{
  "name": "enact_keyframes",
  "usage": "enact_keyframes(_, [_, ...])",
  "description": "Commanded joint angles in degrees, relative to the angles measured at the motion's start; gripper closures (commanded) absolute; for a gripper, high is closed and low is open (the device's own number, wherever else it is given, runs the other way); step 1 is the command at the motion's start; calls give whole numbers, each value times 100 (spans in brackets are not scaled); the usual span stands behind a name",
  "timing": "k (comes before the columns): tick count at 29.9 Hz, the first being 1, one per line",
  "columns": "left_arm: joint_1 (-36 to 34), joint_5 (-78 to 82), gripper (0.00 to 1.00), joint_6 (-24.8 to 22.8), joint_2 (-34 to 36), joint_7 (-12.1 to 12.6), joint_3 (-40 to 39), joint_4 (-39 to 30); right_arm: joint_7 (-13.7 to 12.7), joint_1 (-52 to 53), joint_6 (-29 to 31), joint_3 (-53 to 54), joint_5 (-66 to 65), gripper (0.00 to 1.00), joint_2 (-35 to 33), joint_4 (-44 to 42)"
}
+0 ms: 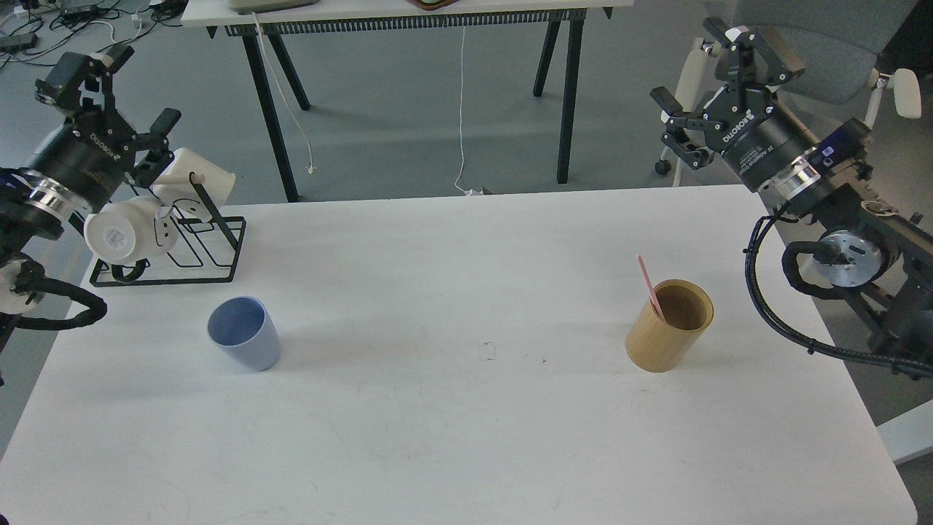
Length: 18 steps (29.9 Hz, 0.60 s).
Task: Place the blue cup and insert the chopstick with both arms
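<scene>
Only the head view is given, and it looks forward and down on a white table.

In the lower left part of the frame the blue cup is seen. It stands upright on the table, with its mouth up and nothing inside it. Behind it, in the left middle of the frame, a black wire rack is placed, and two white mugs are hung on it.

In the right middle of the frame a tan wooden cylinder stands upright. The chopstick is kept in it: it leans against the left inner wall, and its pink upper end comes out over the rim. The cup and the cylinder are well apart, with bare table between them.

At the upper left edge the left gripper is held high, above and behind the rack. Its fingers are spread and nothing is held between them. At the upper right the right gripper is raised beyond the far right corner of the table. Its fingers are also spread wide and are empty. Neither gripper is near its object.

As a judgement, the task is hardly begun. The cup is not grasped and is not yet brought to its place, and the chopstick is not taken out of the cylinder. What is left is probably everything: the cup must be picked and set down by the left arm, the chopstick must be drawn out by the right arm, and then it must be put into the cup.
</scene>
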Motion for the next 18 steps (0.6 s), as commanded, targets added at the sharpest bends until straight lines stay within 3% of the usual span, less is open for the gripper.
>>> enact_keyframes(1, [1,0,0,0,8,0,0,0,0,9,0,-1,0,1,3,53])
enact_keyframes(18, [36,0,0,0,-45,0,0,0,0,17,0,96,0,1,21,44])
